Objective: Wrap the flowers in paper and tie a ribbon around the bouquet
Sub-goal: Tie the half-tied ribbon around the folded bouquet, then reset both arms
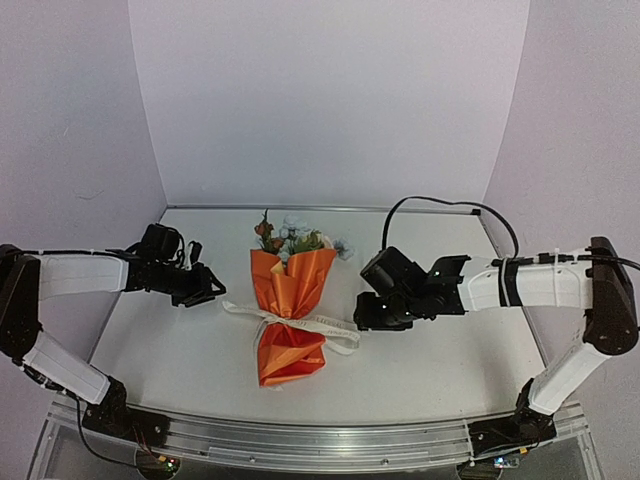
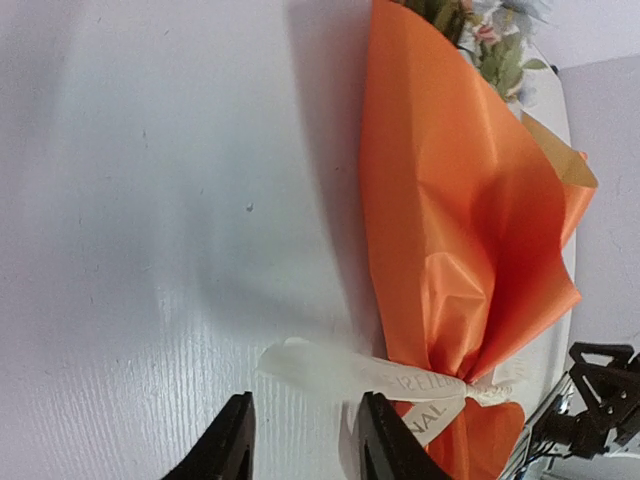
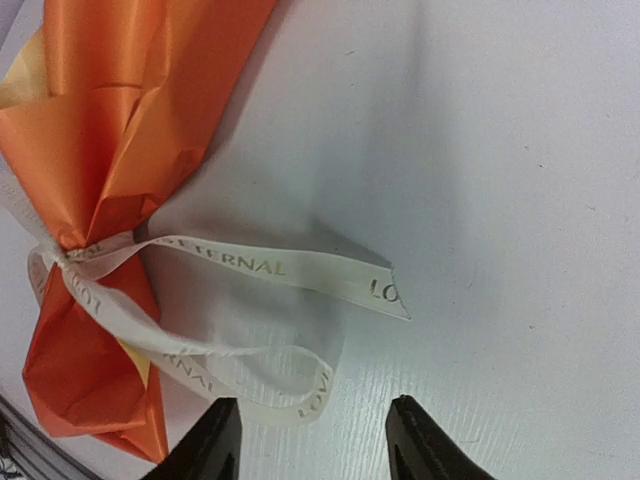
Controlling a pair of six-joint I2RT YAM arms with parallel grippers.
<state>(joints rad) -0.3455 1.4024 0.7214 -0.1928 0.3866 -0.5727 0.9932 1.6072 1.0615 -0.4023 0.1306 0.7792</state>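
At table (image 1: 450, 340) centre: bouquet (image 1: 291, 300) | stems hidden inside paper (image 1: 285, 355) | ribbon (image 1: 330, 325) seemingly knotted

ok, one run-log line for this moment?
bouquet wrapped, lying on table | ribbon tied round it | left gripper open, empty | right gripper open, empty

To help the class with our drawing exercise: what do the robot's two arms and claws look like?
The left arm and right arm have white tubular links joined by black joints, on black bases. The left claw and right claw each have two black tapering fingers. A black cable loops off the right arm.
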